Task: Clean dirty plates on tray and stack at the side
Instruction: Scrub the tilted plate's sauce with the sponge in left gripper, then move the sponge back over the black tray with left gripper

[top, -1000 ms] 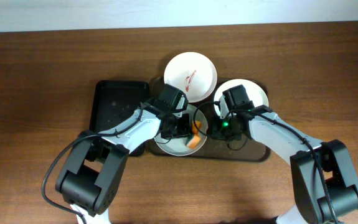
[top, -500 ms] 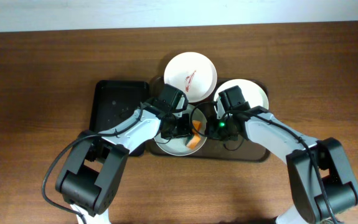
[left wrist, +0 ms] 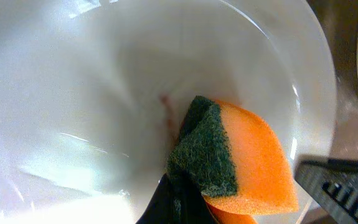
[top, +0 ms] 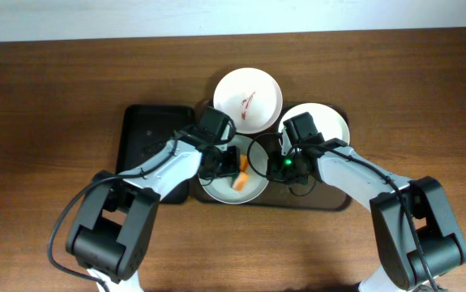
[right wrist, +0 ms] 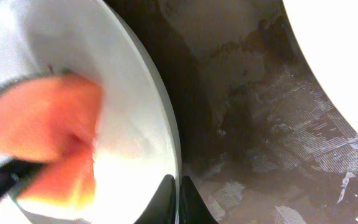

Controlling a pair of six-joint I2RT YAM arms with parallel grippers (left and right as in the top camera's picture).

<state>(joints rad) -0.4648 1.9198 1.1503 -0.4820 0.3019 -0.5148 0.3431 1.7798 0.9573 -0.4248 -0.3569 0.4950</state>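
Three white plates sit on the dark brown tray [top: 318, 203]. The back plate [top: 249, 99] has a red smear. The right plate [top: 326, 122] looks clean. The front plate [top: 228, 191] is tilted. My left gripper [top: 223, 165] is shut on an orange sponge with a green pad [top: 239, 180] and presses it into the plate's middle. In the left wrist view the sponge [left wrist: 235, 162] lies next to a faint red trace [left wrist: 164, 99]. My right gripper [top: 271, 166] is shut on the front plate's right rim, seen pinched in the right wrist view [right wrist: 177, 186].
A narrower black tray [top: 145, 138] lies left of the brown tray, under my left arm. Bare wood-grain tabletop [top: 54, 122] lies to the left, right and front. In the right wrist view the wet tray floor [right wrist: 259, 130] and the right plate's edge [right wrist: 347, 50] show.
My left gripper has slid the sponge to the left and a little back across the front plate. The right gripper has just closed on the rim, shifting only slightly.
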